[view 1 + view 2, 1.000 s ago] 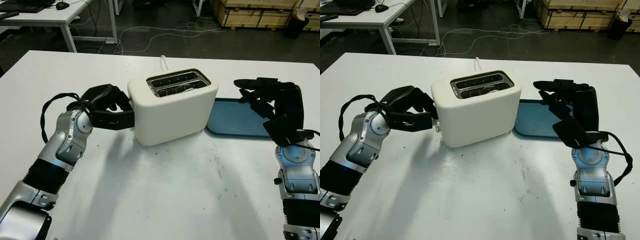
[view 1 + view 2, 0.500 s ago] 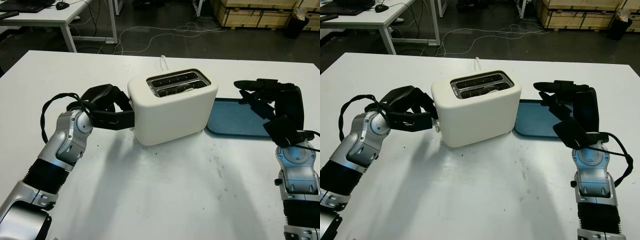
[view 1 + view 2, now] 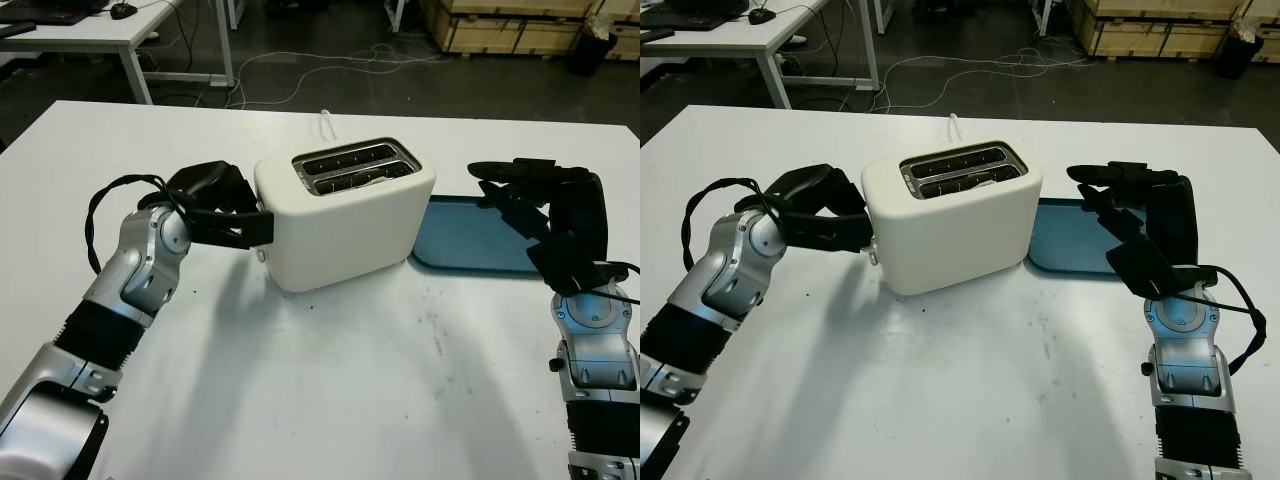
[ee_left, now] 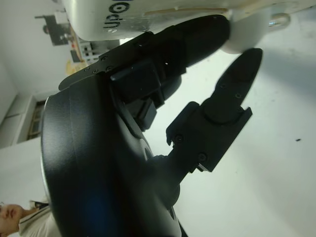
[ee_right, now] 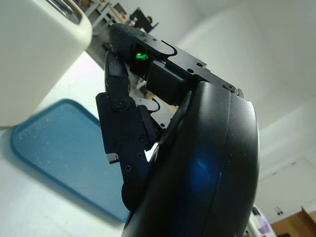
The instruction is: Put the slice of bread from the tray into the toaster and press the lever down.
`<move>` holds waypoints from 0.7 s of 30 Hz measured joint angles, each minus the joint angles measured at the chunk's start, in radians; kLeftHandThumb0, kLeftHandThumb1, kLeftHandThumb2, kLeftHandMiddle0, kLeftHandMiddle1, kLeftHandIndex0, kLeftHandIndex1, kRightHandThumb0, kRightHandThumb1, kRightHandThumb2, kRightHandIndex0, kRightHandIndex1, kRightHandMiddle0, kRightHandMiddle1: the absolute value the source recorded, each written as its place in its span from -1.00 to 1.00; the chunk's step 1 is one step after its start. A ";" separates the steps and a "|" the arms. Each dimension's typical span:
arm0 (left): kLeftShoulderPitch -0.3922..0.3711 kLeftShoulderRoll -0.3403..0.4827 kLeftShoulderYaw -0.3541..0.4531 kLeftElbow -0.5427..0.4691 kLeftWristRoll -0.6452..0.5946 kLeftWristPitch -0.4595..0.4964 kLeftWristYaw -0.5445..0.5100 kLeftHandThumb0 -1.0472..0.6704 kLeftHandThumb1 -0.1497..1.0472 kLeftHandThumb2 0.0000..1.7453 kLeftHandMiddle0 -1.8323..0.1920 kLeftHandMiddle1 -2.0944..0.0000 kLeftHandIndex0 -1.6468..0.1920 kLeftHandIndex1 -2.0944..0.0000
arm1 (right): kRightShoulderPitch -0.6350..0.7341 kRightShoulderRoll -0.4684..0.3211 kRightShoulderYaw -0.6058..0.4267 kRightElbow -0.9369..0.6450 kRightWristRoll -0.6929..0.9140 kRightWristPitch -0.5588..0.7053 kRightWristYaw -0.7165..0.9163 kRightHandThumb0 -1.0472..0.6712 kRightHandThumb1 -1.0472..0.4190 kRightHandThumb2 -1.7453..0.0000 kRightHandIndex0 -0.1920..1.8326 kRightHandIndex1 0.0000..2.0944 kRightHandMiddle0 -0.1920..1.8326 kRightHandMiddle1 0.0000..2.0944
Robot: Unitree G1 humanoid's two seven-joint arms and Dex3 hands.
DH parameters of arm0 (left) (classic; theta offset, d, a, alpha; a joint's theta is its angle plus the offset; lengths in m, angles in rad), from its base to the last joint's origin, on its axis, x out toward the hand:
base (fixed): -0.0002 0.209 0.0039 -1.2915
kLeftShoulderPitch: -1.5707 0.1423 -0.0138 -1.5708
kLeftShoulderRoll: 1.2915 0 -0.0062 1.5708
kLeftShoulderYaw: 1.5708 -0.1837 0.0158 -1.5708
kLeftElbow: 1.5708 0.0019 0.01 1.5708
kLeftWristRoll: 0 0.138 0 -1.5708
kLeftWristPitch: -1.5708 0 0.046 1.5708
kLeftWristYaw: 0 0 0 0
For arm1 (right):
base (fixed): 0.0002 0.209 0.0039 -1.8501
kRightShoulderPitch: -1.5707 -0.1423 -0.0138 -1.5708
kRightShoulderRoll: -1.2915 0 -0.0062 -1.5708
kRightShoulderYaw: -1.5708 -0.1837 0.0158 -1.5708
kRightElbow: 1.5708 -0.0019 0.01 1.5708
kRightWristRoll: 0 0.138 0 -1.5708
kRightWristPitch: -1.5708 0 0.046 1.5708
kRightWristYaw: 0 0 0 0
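Bread slice (image 3: 372, 180) sits in toaster (image 3: 345, 215) near slot. Left robot hand (image 3: 222, 205), fingers curled w/ nothing held, touches lever (image 4: 249, 30); may slip off. Right robot hand (image 3: 535, 205) nearly closed over tray (image 3: 470, 245).

The one bit of lettering I can find is on the lever end of the cream toaster (image 4: 148, 15), seen up close from the left wrist: a few dark characters that look like "upol", cut off and upside down. I can't make out the whole word. Nothing else here carries writing I can read.
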 measured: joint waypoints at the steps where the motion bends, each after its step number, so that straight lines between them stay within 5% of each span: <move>1: 0.000 0.000 0.000 -0.001 0.002 0.003 0.000 -0.11 0.79 -0.46 0.12 -0.01 -0.28 0.57 | 0.000 0.000 0.000 0.000 0.000 0.000 0.000 -0.13 -0.83 0.81 0.12 -0.13 0.37 -1.00; 5: 0.043 0.009 0.011 -0.058 0.005 0.012 0.037 -0.09 0.79 -0.42 0.19 0.12 -0.09 0.53 | 0.000 0.000 0.000 0.000 0.000 0.000 0.000 -0.14 -0.83 0.80 0.14 -0.11 0.37 -1.00; 12: 0.272 0.034 0.045 -0.221 -0.055 -0.153 0.118 -0.14 0.79 -0.41 0.08 -0.49 0.03 -0.25 | 0.002 0.000 0.001 -0.001 0.000 0.000 0.000 -0.13 -0.83 0.81 0.12 -0.08 0.38 -0.99; 21: 0.431 0.023 0.136 -0.303 -0.102 -0.300 0.210 -0.14 0.79 -0.49 0.03 -0.49 0.03 -0.35 | 0.004 0.000 0.002 -0.003 0.002 -0.003 0.003 -0.13 -0.83 0.81 0.13 -0.06 0.39 -0.99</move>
